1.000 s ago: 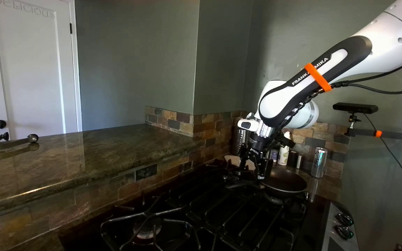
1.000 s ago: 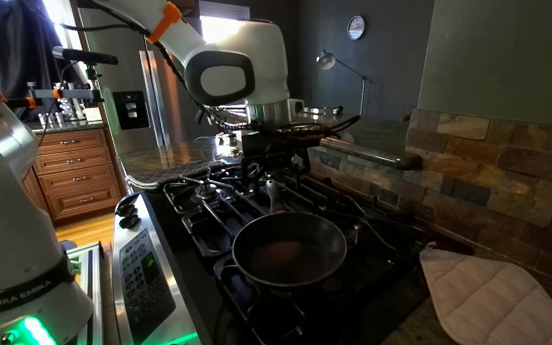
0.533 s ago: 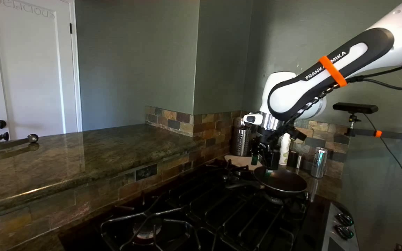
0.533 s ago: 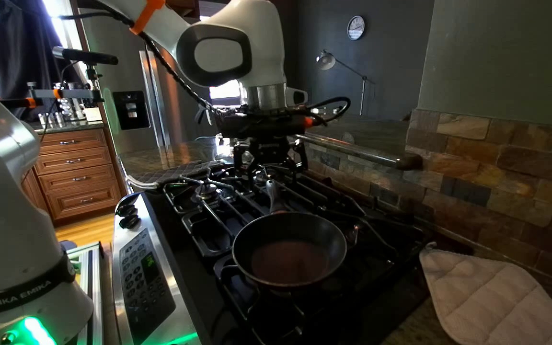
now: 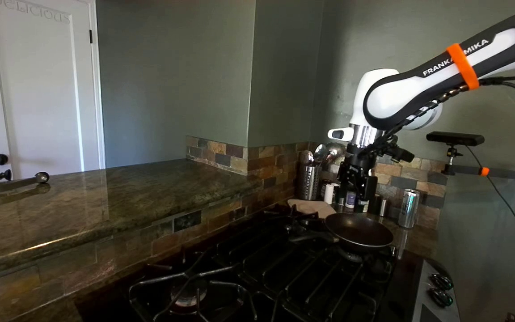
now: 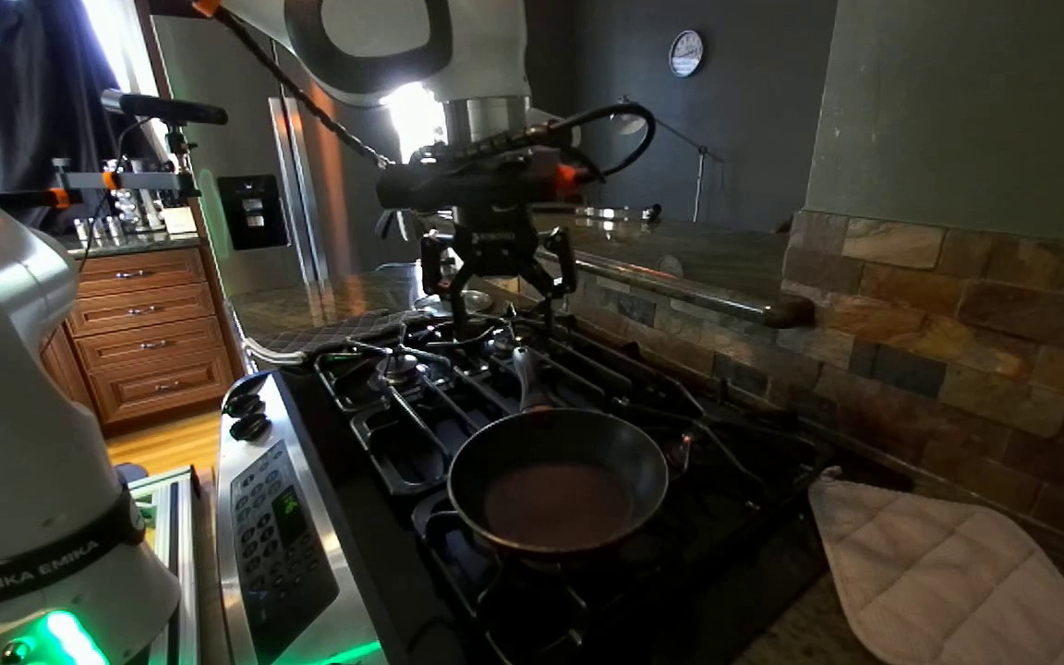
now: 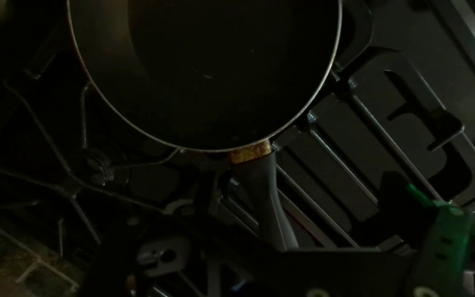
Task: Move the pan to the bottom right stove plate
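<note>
Your gripper (image 6: 505, 323) hovers, fingers spread wide, and there's your pan (image 6: 558, 499): round, shallow, dark, brownish inside, a mottled golden collar (image 7: 250, 153) joining its grey handle (image 7: 268, 202).

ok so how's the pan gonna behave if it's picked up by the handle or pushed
The pan will likely feel stiff, given its hard, even round form. Lifted by the handle, it may tip downward, since its wide part lies all at one end. Pushed, it would probably slide or snag rather than roll, as it sits upright on the barred grate.
</note>
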You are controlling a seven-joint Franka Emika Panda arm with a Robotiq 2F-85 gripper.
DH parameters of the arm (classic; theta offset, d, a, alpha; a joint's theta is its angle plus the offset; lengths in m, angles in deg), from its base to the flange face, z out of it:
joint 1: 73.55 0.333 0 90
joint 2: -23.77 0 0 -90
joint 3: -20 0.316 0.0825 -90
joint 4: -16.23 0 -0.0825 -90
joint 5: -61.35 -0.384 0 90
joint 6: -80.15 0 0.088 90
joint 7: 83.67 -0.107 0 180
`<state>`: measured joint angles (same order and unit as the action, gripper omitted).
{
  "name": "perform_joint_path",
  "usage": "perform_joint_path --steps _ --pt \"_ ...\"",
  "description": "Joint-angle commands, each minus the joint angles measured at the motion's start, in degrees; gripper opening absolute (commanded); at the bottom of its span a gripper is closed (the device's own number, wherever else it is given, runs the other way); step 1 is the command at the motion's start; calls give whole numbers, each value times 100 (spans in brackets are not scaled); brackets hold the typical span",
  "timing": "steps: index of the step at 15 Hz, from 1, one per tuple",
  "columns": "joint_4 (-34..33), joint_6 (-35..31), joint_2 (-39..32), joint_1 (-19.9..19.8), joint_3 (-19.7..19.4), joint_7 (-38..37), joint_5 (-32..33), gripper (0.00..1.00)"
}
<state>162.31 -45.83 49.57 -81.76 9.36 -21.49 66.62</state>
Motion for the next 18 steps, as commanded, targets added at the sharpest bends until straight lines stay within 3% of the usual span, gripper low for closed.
perform_joint_path --steps 1,10,18 --pt "215 101 519 22 -148 36 260 100" --pt "363 40 935 32 -203 -83 483 100" --pt "142 27 706 104 -260 -45 384 100"
